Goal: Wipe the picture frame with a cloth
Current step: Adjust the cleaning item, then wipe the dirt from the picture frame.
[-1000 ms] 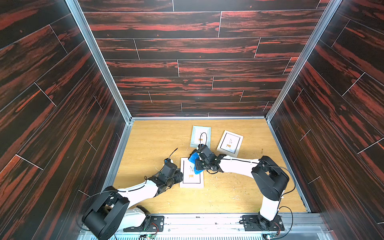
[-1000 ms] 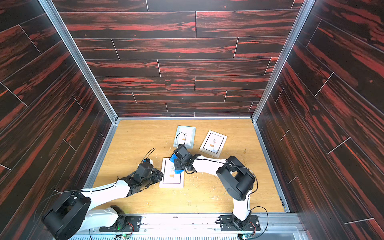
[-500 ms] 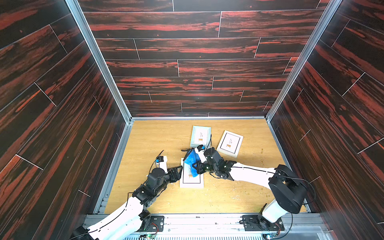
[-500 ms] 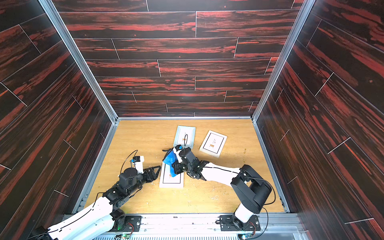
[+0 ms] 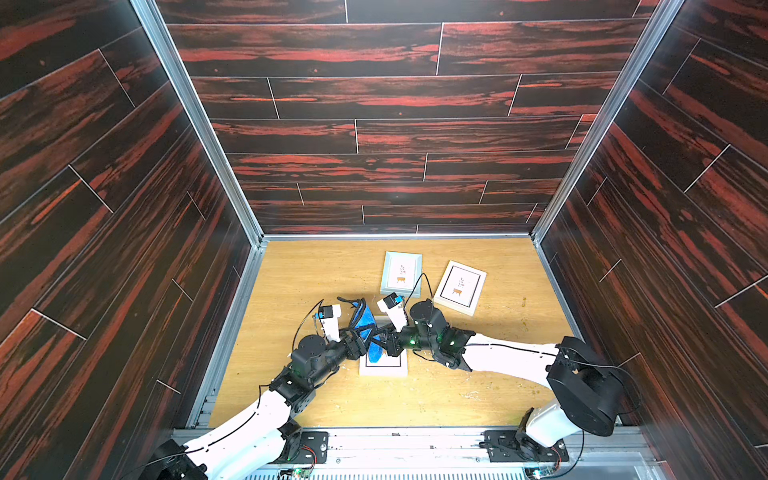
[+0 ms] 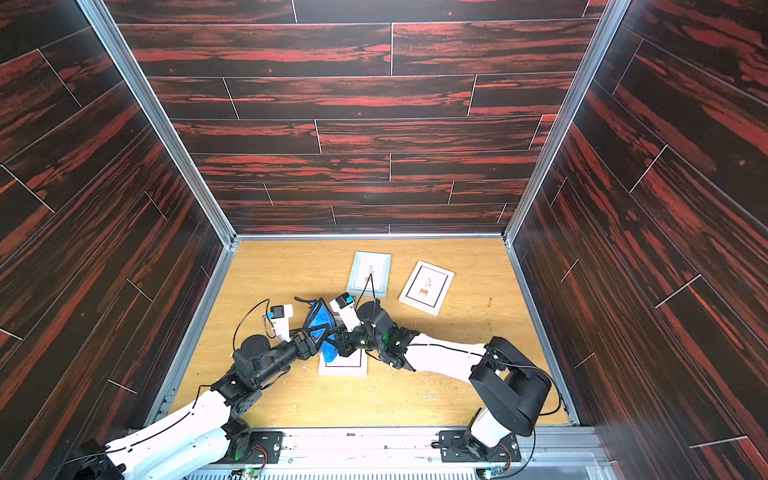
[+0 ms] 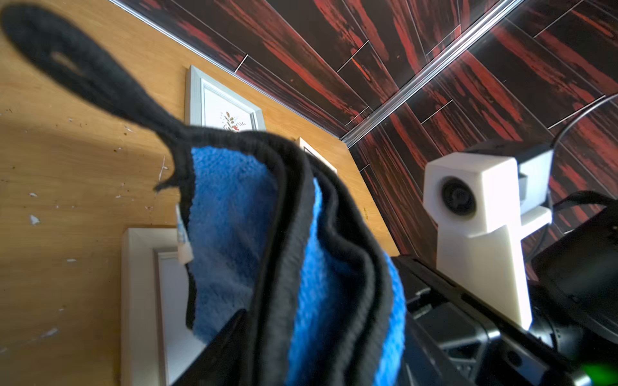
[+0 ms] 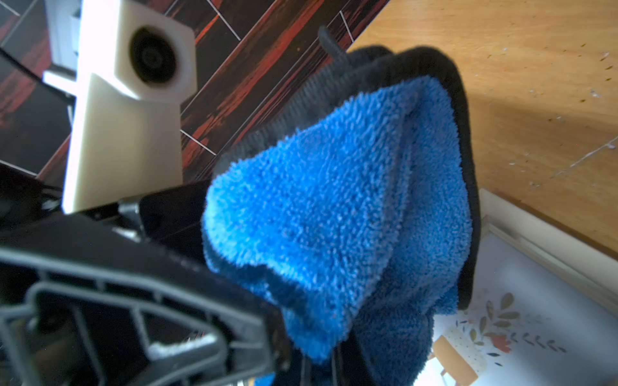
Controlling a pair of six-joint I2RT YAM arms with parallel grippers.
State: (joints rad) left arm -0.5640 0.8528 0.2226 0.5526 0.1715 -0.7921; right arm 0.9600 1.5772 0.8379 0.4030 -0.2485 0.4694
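Cloth bunched, long axis near-to-far, black loop at far end.

White-shelled left arm and right arm, black motor joints, thin black cables, white wrist-camera housings, green lights

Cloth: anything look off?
Yes. The cloth hangs bunched and folded between the right gripper, shut on it, and the left gripper, over the near white frame, not spread flat on it.
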